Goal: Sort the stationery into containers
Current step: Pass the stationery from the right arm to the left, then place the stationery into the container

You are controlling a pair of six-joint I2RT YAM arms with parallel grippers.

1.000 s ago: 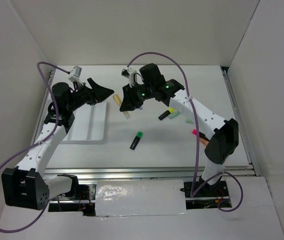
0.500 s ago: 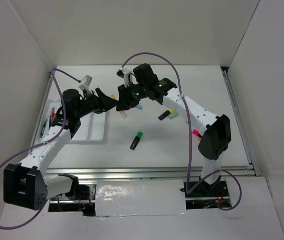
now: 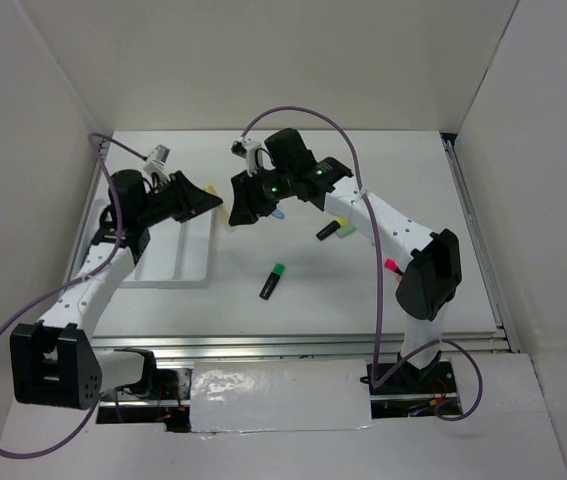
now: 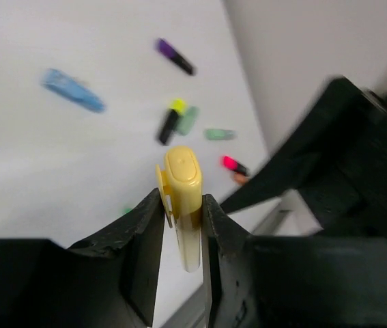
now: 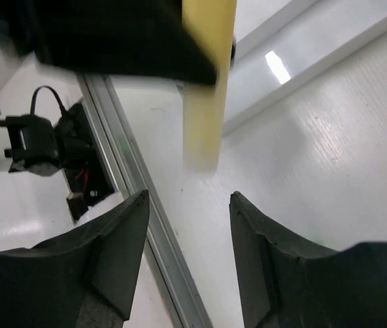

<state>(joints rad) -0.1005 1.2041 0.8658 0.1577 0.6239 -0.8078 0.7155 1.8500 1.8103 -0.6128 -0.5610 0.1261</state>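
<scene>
My left gripper is shut on a pale yellow pen held in the air, cap end sticking out past the fingertips. In the top view it hangs over the right edge of the white divided tray. My right gripper is open just below the pen's other end, with nothing between its fingers; from above it faces the left gripper closely. Loose on the table lie a green-and-black highlighter, a black-and-yellow marker, a pink one and a blue one.
A purple marker and mint ones lie further out on the table. The metal rail runs along the near edge. White walls enclose the table on three sides. The right arm's links stretch over the right half.
The left gripper has closed on the yellow pen, which the right gripper was carrying. The right gripper has opened and let it go. The left arm has drawn back a little toward the tray.
</scene>
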